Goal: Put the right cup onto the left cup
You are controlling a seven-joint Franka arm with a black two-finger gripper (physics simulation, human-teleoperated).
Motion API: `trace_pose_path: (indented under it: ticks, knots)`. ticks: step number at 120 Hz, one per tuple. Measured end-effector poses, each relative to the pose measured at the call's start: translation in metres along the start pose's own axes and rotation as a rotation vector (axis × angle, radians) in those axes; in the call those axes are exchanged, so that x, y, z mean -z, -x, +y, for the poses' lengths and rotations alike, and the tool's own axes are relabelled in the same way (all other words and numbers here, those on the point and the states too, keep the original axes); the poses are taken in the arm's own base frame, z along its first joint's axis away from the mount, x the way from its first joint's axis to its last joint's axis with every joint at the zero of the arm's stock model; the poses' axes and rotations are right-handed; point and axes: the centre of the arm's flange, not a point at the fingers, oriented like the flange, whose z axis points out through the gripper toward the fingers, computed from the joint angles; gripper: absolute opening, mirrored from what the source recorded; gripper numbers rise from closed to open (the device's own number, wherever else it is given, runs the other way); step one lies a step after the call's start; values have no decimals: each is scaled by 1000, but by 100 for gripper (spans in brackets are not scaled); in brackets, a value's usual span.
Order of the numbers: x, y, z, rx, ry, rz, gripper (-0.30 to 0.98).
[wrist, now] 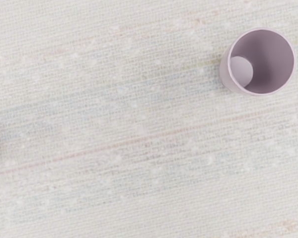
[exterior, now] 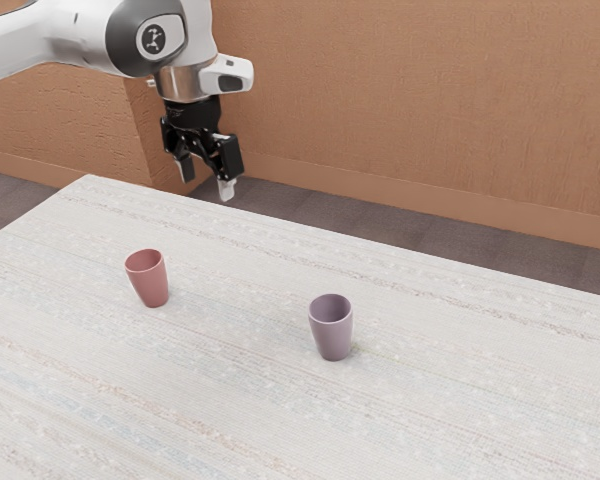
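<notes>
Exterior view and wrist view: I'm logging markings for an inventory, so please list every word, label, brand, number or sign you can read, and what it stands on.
No readable words, brands or numbers.
One sign: a round dark emblem with a pale squiggly mark, on the white and grey robot arm; too small to read as letters.
No lettering shows on the tapered mauve cup or the tapered red cup.

- Between the red cup [exterior: 152, 287] and the purple cup [exterior: 332, 337] I have a broad lane across the desk [exterior: 230, 400].
- Each upright cup blocks my low path.
- Above their rims I can pass.
</notes>
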Motion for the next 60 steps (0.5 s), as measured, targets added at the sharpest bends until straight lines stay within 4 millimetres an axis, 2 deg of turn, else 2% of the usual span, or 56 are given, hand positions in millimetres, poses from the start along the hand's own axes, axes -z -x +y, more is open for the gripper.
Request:
trace_pose_path:
  ticks: [27, 60]
  knots:
    - [-9, -4, 2, -15, 1, 1, 69]
    - [-42, -27, 37, -66, 37, 0, 69]
